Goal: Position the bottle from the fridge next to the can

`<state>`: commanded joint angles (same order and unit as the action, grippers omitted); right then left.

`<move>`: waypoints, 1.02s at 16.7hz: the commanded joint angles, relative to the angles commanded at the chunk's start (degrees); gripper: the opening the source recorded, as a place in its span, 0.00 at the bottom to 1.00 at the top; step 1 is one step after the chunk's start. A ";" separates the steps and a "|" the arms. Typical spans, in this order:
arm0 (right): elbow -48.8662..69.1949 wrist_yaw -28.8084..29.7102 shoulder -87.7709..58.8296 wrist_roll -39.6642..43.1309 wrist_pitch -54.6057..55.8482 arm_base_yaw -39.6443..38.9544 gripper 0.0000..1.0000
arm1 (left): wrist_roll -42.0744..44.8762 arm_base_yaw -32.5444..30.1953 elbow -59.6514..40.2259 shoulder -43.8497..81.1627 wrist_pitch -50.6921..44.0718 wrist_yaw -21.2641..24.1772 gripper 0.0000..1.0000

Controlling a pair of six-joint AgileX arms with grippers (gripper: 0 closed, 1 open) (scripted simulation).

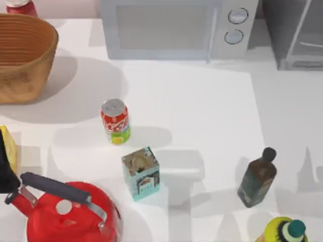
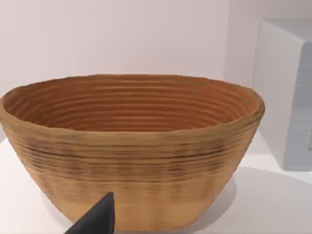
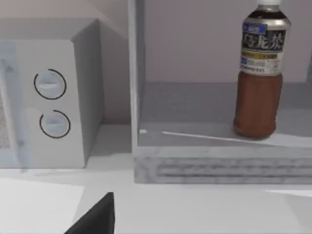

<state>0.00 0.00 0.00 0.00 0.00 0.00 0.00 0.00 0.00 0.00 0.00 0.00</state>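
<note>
The bottle (image 3: pixel 258 83), clear with a white cap, a grey-blue label and dark reddish-brown contents, stands upright on the floor of the open fridge (image 3: pixel 195 109). The fridge (image 1: pixel 295 35) is at the table's back right corner. The red can (image 1: pixel 115 121) with a silver top stands upright left of the table's middle, far from the fridge. A dark part of my right gripper (image 3: pixel 97 217) shows in the right wrist view, short of the fridge and apart from the bottle. A dark part of my left gripper (image 2: pixel 97 219) shows in front of a woven basket (image 2: pixel 131 146).
A white microwave (image 1: pixel 176 27) stands at the back, left of the fridge. The basket (image 1: pixel 22 55) is at back left. A teal carton (image 1: pixel 141 173), a red kettle (image 1: pixel 65 212), a dark flask-like bottle (image 1: pixel 256 179) and a yellow bottle (image 1: pixel 285 231) stand along the front.
</note>
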 joint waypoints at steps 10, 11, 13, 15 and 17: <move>12.58 -2.88 -21.73 -0.25 14.47 3.35 1.00 | 0.00 0.00 0.00 0.00 0.00 0.00 1.00; 15.17 -3.54 -27.16 -0.30 17.45 4.00 1.00 | 0.00 0.00 0.00 0.00 0.00 0.00 1.00; 20.61 -4.91 -39.69 -0.40 23.73 5.40 1.00 | 0.00 0.00 0.00 0.00 0.00 0.00 1.00; 26.27 -6.31 -53.62 -0.48 30.25 6.87 1.00 | 0.00 0.00 0.00 0.00 0.00 0.00 1.00; 31.92 -7.65 -67.77 -0.54 36.77 8.38 1.00 | 0.00 0.00 0.00 0.00 0.00 0.00 1.00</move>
<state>31.92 -7.65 -67.77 -0.54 36.77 8.38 0.00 0.00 0.00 0.00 0.00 0.00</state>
